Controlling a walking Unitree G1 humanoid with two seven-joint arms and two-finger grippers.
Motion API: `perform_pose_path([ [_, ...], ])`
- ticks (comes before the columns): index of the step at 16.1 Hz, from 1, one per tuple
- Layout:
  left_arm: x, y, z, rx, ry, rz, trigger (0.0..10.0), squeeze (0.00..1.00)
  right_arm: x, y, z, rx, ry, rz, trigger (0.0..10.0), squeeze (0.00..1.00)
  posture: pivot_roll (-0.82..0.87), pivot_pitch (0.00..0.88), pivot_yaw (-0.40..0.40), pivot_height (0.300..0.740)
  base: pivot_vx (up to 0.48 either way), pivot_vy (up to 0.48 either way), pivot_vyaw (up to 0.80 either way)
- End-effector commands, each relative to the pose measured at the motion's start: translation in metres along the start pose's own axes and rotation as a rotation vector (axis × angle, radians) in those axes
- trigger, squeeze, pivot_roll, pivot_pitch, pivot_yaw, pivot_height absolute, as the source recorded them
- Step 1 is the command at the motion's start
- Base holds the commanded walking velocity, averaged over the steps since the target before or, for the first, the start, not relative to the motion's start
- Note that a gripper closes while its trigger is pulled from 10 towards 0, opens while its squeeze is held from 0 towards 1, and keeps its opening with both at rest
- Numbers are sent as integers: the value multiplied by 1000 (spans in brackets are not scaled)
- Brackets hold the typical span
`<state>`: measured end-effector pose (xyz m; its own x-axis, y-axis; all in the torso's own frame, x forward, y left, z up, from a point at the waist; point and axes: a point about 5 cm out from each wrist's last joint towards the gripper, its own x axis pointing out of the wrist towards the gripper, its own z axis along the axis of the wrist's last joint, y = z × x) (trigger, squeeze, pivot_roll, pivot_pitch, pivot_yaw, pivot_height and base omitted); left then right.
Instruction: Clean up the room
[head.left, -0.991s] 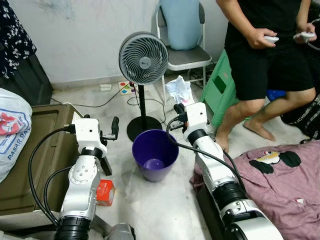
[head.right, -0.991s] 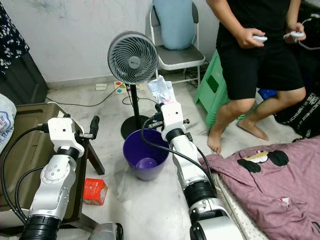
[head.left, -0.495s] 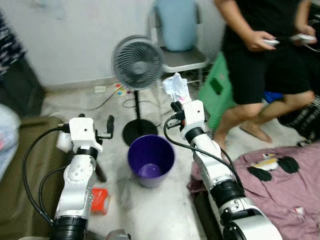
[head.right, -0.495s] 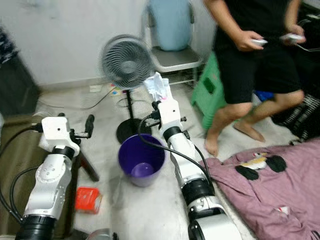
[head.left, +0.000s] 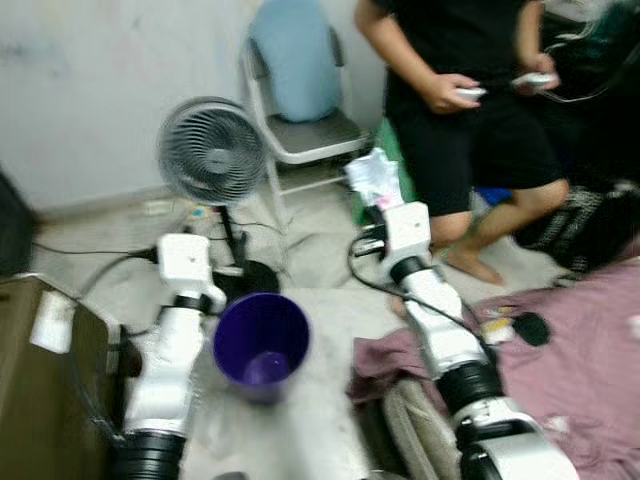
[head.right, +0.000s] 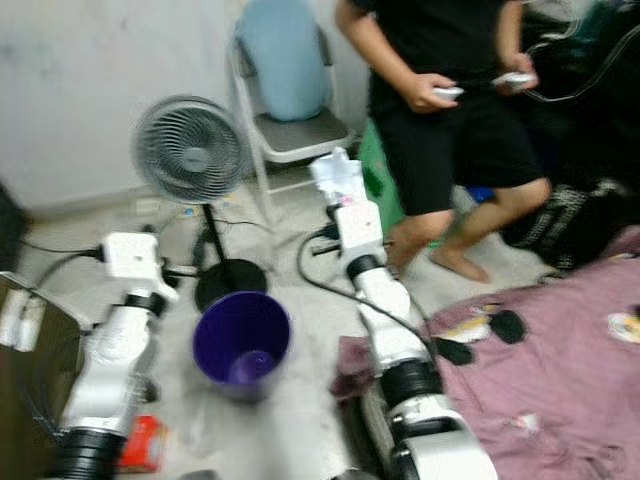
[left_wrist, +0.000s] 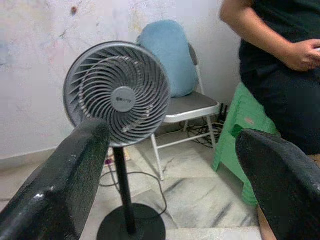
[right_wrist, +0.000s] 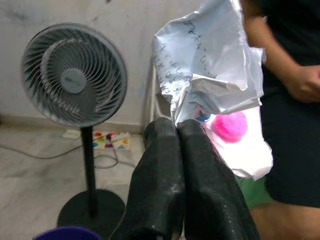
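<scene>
A crumpled white paper (head.left: 372, 177) with a pink spot (right_wrist: 230, 125) is pinched in my right gripper (right_wrist: 177, 125), whose two fingers are shut on it. That gripper is raised to the right of and beyond the purple bin (head.left: 260, 338), not over its opening. The bin stands on the floor between my arms with nothing inside. My left gripper (left_wrist: 172, 135) is open with nothing between its fingers, held beside the bin's left rim and pointing at the fan (left_wrist: 117, 92). The head views are blurred.
A standing fan (head.left: 212, 152) is just behind the bin, a metal chair (head.left: 305, 130) with a blue cushion behind that. A person (head.left: 465, 100) holding controllers stands at the right by a green stool (left_wrist: 240, 130). Pink bedding (head.left: 570, 360) lies right, a brown table (head.left: 40, 400) left, an orange box (head.right: 143, 445) on the floor.
The whole picture has shifted and blurred, so the camera has turned. My right gripper keeps the paper and now stands farther right of the bin. The left gripper stays open.
</scene>
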<state>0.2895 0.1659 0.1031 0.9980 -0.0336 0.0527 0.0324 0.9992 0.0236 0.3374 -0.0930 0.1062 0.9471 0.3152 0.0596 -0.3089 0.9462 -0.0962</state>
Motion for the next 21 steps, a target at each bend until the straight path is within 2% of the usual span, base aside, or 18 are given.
perform_pose_path([
  [1,-1,7,-3,9,23,30,10000,0,4,7,5,0,-16,26,10000,0,63,0,-3,740,0,0,606],
  [18,1,7,-4,-16,46,18,10000,0,6,6,5,-14,-7,28,10000,0,60,0,-10,740,0,0,800],
  [21,1,6,-4,-23,39,3,10000,0,6,5,5,-5,-6,19,10000,0,59,0,-9,740,0,0,0],
])
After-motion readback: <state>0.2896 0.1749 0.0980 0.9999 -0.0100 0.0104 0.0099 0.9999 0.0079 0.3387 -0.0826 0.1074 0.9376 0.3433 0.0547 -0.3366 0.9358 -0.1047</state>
